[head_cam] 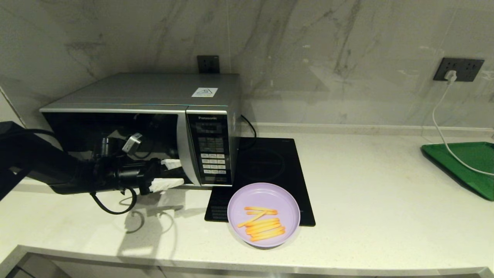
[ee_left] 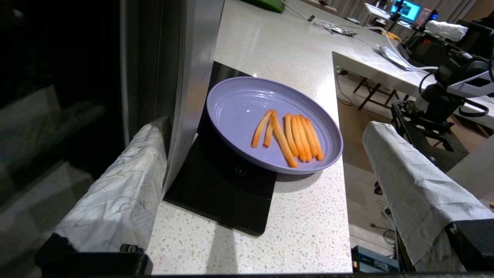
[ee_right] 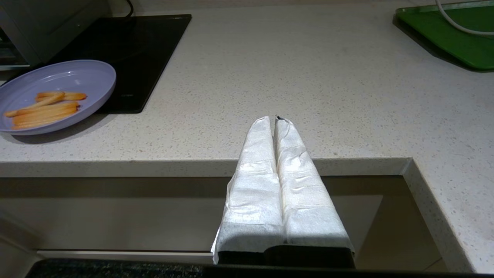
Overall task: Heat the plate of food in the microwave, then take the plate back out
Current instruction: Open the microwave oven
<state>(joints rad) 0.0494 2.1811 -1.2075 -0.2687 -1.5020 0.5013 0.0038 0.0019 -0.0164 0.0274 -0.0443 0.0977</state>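
The silver-grey microwave (head_cam: 146, 96) stands at the back left of the counter with its dark glass door closed. My left gripper (head_cam: 170, 174) is open in front of the door at its curved silver handle strip (head_cam: 184, 150); in the left wrist view the gripper (ee_left: 264, 129) has one white-wrapped finger (ee_left: 123, 181) against the glass beside the strip (ee_left: 189, 77). The lilac plate (head_cam: 263, 195) with fries (head_cam: 264, 224) rests on the hob's front corner and the counter, right of the gripper and untouched. My right gripper (ee_right: 274, 120) is shut and empty above the counter's front edge.
A flat black hob (head_cam: 266, 162) lies right of the microwave. A green tray (head_cam: 469, 164) sits at the far right with a white cable (head_cam: 440, 131) running across it from a wall socket. The counter's front edge (head_cam: 247, 262) is close to the plate.
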